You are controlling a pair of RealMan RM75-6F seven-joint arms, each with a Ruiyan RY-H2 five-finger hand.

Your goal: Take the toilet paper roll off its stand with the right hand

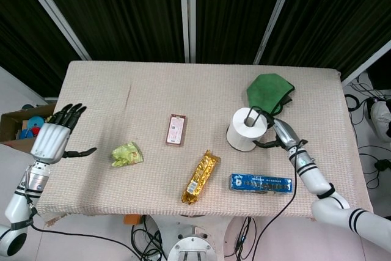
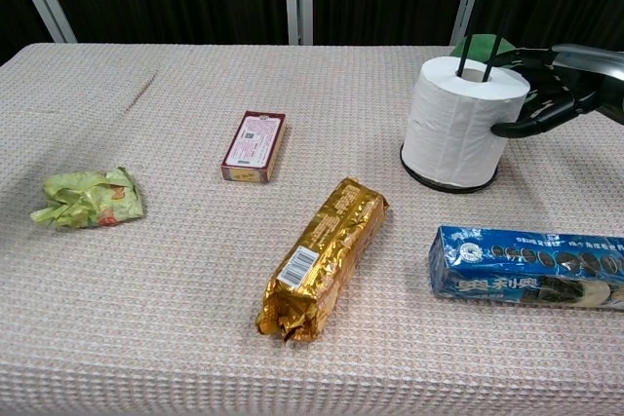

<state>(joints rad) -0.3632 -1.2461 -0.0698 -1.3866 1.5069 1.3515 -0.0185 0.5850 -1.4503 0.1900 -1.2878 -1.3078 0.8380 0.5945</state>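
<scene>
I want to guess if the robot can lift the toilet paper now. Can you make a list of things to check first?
1. Right hand at the toilet paper roll: ok, its fingers touch the roll's side.
2. Firm hold on the roll: cannot tell, the far side of the roll is hidden.
3. Roll on its stand: ok, it sits on the base ring with the black rods poking up through its hole.
4. Room above to lift: ok, nothing hangs over the rods.
5. Neighbours out of the way: ok, the blue cookie pack and the green cloth lie apart from the roll.
6. Left hand: ok, open and far off at the table's other end.
</scene>
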